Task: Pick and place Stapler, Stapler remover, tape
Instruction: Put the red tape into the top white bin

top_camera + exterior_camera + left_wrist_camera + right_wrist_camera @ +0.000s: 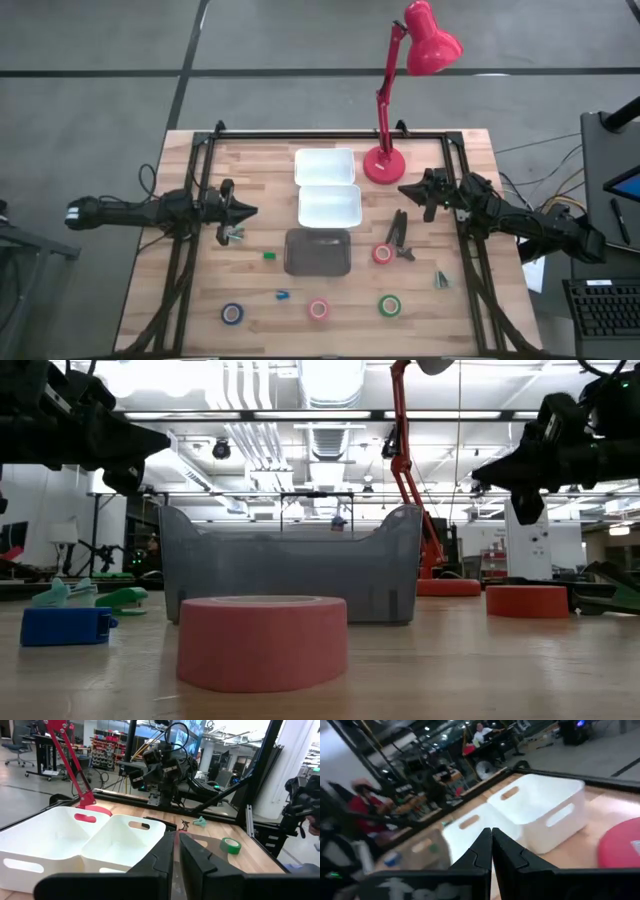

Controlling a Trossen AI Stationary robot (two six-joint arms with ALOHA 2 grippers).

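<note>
Both arms hang above the wooden desk [250, 170]. The left claw [248, 211] near the left edge has its fingers almost touching, holding nothing I can see; the right claw [405, 188] near the right edge is pressed together, empty. The slim black stapler [399, 233] lies right of the grey plastic bin [318, 252], partly blending with the red tape roll [383, 254] beside it. Blue [232, 314], pinkish-red [318, 309] and green [389, 305] tape rolls sit along the near edge. The stapler remover is too small to make out.

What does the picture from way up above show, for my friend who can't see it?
A wooden table seen from above holds two white bins, a grey bin, four tape rolls, a black stapler and a red lamp. Two dark robot arms wait at its sides.
</note>
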